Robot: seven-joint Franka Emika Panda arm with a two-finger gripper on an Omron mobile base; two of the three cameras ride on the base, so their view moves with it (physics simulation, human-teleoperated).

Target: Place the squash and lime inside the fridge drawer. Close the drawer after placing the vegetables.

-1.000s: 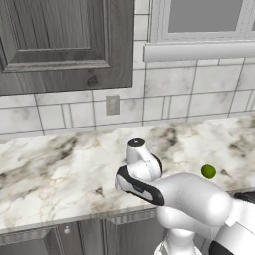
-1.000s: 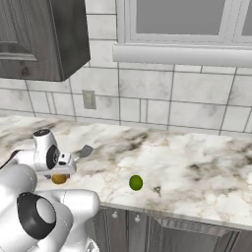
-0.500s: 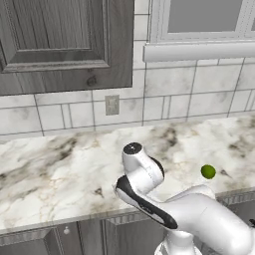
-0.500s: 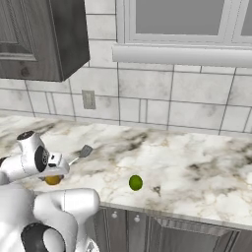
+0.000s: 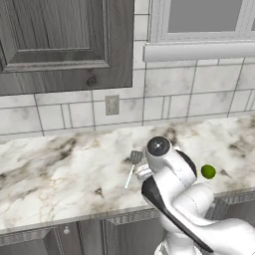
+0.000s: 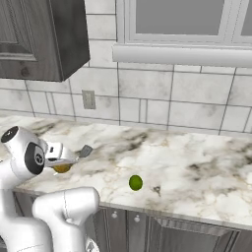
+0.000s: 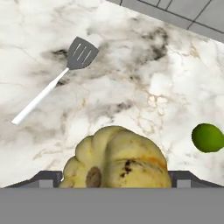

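The hand (image 7: 114, 183) grips the squash (image 7: 116, 159), held clear of the counter (image 7: 131, 78) over the last second as the arm swung; the lime (image 6: 136, 182) waits on the marble, second to fetch

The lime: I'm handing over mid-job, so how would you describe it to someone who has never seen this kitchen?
Start at the marble counter under the window and look toward its front edge. The lime sits there alone, a small smooth bright green ball. The spatula is grey with a long white handle, and the squash at the gripper is larger, ribbed and yellowish with brown marks.
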